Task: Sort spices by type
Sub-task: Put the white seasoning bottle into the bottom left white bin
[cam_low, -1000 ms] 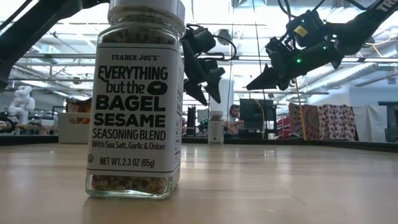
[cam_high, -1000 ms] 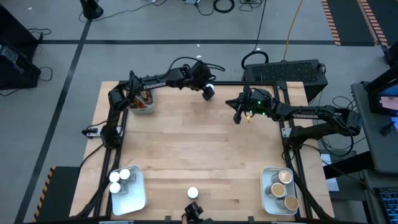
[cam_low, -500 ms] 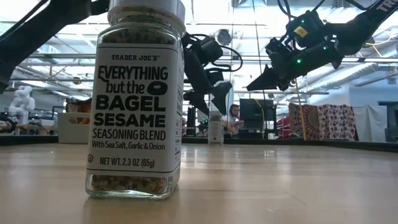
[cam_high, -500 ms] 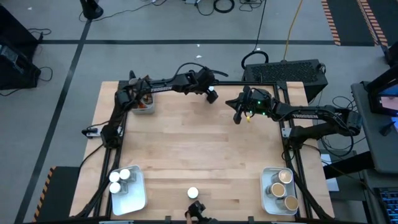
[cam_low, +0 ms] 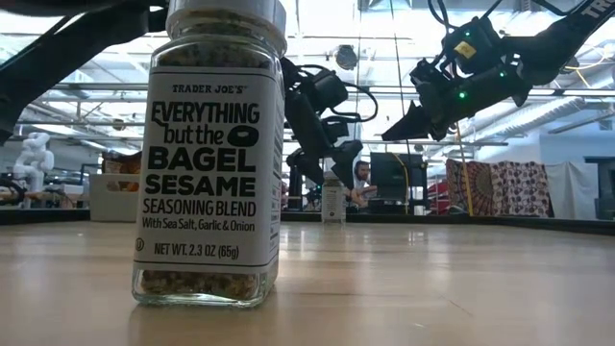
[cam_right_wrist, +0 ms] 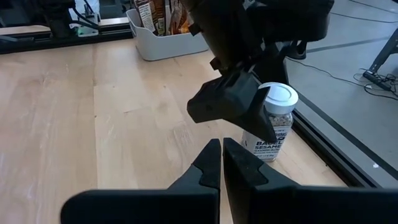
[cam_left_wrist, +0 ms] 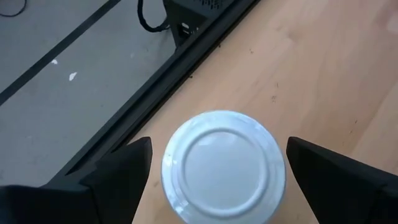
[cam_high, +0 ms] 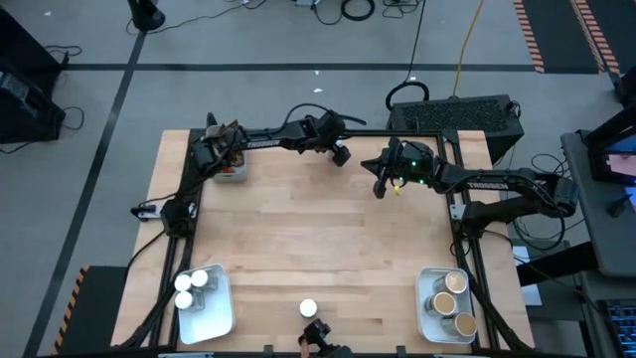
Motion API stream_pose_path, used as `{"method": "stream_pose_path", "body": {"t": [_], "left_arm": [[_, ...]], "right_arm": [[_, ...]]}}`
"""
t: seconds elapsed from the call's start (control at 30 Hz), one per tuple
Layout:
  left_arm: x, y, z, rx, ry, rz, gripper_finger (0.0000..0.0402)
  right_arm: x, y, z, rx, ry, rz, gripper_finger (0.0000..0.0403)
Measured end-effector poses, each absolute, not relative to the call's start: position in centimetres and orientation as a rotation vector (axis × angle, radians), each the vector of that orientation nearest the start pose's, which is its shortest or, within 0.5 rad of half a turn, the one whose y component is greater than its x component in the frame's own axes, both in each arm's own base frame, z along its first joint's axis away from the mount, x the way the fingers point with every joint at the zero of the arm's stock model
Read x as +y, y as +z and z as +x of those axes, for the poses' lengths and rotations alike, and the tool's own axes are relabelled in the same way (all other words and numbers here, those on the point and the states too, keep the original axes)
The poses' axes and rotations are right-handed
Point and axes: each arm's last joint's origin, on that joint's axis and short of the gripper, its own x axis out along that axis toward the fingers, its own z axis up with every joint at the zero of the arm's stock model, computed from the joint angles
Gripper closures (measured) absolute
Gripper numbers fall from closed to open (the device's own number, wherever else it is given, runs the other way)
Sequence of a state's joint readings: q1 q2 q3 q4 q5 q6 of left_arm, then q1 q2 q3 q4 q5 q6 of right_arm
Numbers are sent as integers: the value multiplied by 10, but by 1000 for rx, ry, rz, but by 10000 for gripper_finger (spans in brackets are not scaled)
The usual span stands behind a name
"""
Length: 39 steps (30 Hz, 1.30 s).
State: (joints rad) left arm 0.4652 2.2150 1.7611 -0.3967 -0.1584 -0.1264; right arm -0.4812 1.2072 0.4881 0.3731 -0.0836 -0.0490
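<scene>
A white-lidded jar (cam_left_wrist: 224,167) stands upright on its base at the table's far edge, also seen in the right wrist view (cam_right_wrist: 273,121) and far off in the low view (cam_low: 333,199). My left gripper (cam_left_wrist: 219,146) hovers open above it, one finger on either side of the lid, touching nothing; in the high view (cam_high: 339,153) it covers the jar. My right gripper (cam_high: 379,186) hangs shut in the air to the jar's right (cam_right_wrist: 221,163). Another white-lidded jar (cam_high: 308,309) stands at the near edge, large in the low view (cam_low: 209,154).
A tray with dark sachets (cam_high: 227,165) sits at the far left corner. A tray with white-lidded jars (cam_high: 204,298) sits near left, a tray with tan-lidded jars (cam_high: 447,303) near right. The table's middle (cam_high: 318,239) is bare wood. A person sits far behind the table (cam_low: 362,181).
My left gripper has moved toward the table's right along the far edge and come down over the white-lidded jar there. The jar has stayed put.
</scene>
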Motion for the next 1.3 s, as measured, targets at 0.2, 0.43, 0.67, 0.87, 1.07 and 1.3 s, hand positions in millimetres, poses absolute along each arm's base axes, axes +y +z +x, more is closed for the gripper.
{"method": "stream_pose_path", "body": {"t": [0.2, 0.43, 0.67, 0.87, 1.07, 1.3], "left_arm": [[224, 190, 436, 801, 639, -245, 33], [224, 190, 436, 801, 641, -249, 99], [224, 191, 436, 787, 641, -272, 194], [220, 202, 432, 786, 614, -281, 194], [208, 243, 417, 784, 551, -270, 194], [171, 303, 386, 831, 447, -210, 194]], "right_arm": [[-110, 201, 214, 347, -387, 51, 403], [-110, 201, 214, 348, -387, 52, 403], [-110, 200, 214, 352, -387, 55, 403], [-110, 200, 214, 354, -387, 54, 403], [-110, 200, 214, 355, -387, 55, 403], [-109, 200, 214, 355, -387, 56, 403]]}}
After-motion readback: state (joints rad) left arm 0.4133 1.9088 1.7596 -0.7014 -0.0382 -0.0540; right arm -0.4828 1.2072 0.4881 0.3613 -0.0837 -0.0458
